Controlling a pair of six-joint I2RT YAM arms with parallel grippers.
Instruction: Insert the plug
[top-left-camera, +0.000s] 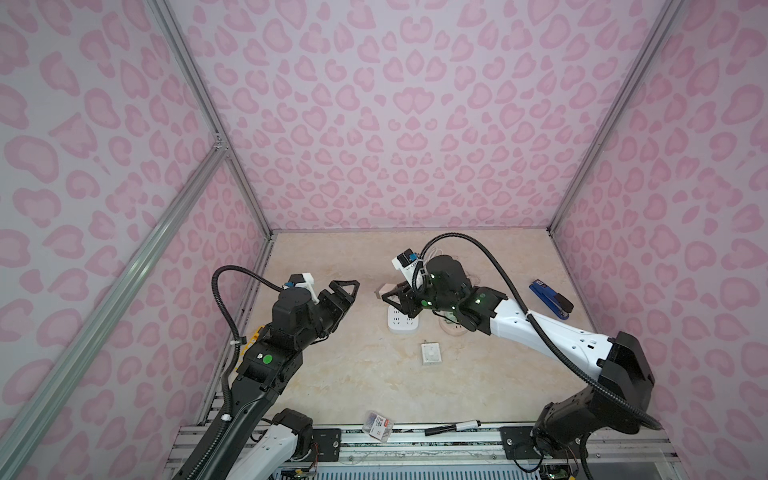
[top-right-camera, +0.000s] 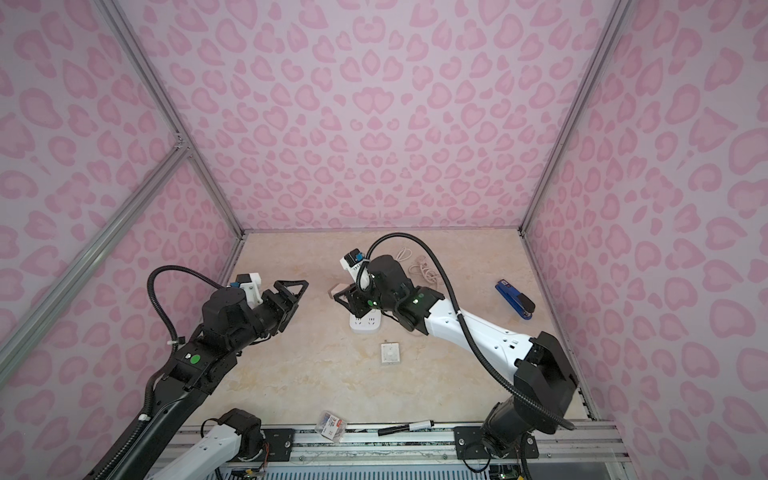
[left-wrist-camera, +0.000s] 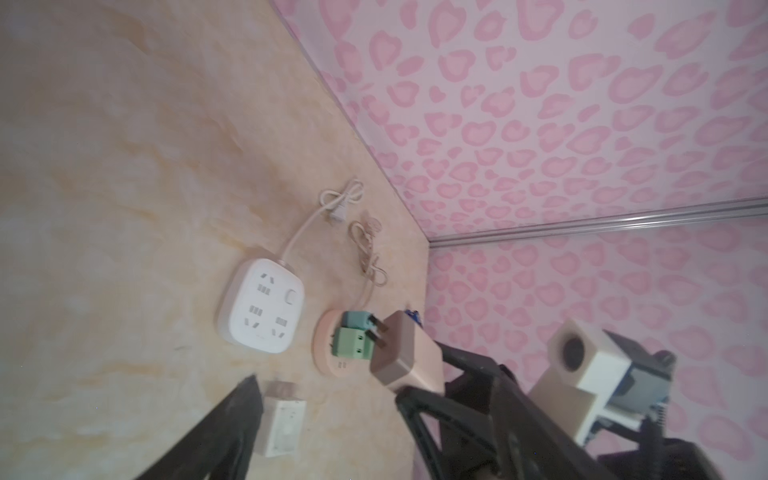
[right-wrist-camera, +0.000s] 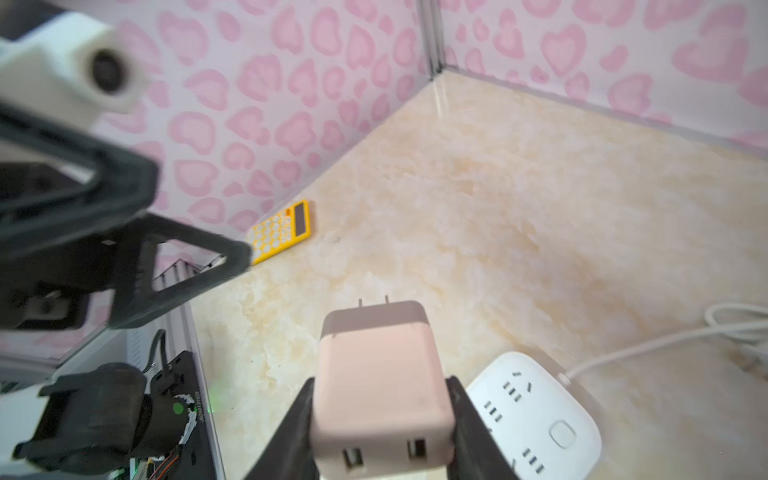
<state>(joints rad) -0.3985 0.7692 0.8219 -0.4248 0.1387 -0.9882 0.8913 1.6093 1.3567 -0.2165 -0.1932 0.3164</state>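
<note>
Plug (right-wrist-camera: 374, 345) sits closest to the right wrist lens: a pink block, clamped at its sides by the right gripper (right-wrist-camera: 380, 399). Long axis in line with the fingers, roughly level. Two prongs lead outward, toward the left gripper (top-left-camera: 348, 289); port end faces back at the wrist. Plug hangs clear above the surface (top-left-camera: 353, 374), just past the white strip (top-left-camera: 402, 321). Right arm reaches over the strip, wrist bent. Left arm stretched forward, jaws apart, empty, near the plug, not touching.

Bright, even light; faint shadows under the right pincer (top-left-camera: 386, 293); its plug (right-wrist-camera: 378, 386) blurs close-up; top views' edges bow.
</note>
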